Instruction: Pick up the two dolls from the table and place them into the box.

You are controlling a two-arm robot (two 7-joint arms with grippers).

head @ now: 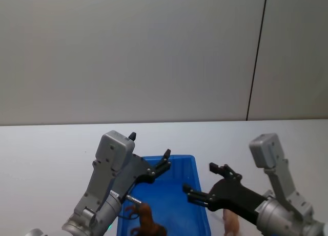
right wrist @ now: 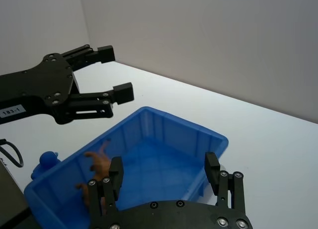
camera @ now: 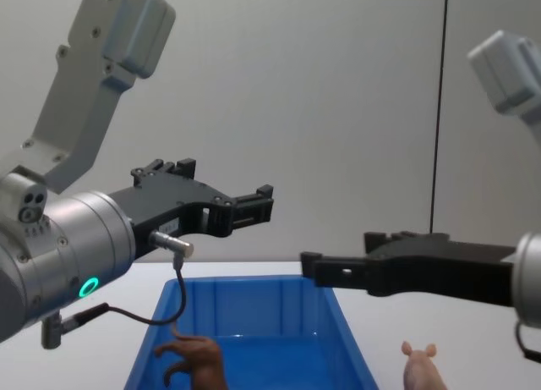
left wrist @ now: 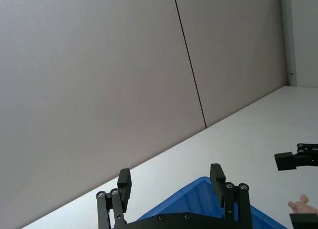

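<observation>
The brown lion doll [head: 148, 223] [right wrist: 99, 164] [camera: 199, 360] lies inside the blue box [head: 177, 157] [right wrist: 184, 123] [camera: 254, 307], against its near left wall. On the white table [head: 51, 149], just right of the box, stands the pink pig doll [head: 230, 223] [camera: 420, 366] [left wrist: 300, 205]. My left gripper [head: 149, 146] [left wrist: 170, 182] [camera: 226, 187] hovers open and empty above the box's far left part. Above the box's right wall, over the pig, my right gripper [head: 201, 178] [right wrist: 164, 169] [camera: 338, 255] is also open and empty.
A plain grey wall with a dark vertical seam [head: 256, 57] rises behind the table. A small blue knob-like thing [right wrist: 47, 162] sits by the box's near left corner. White tabletop stretches to the left, to the right and beyond the box.
</observation>
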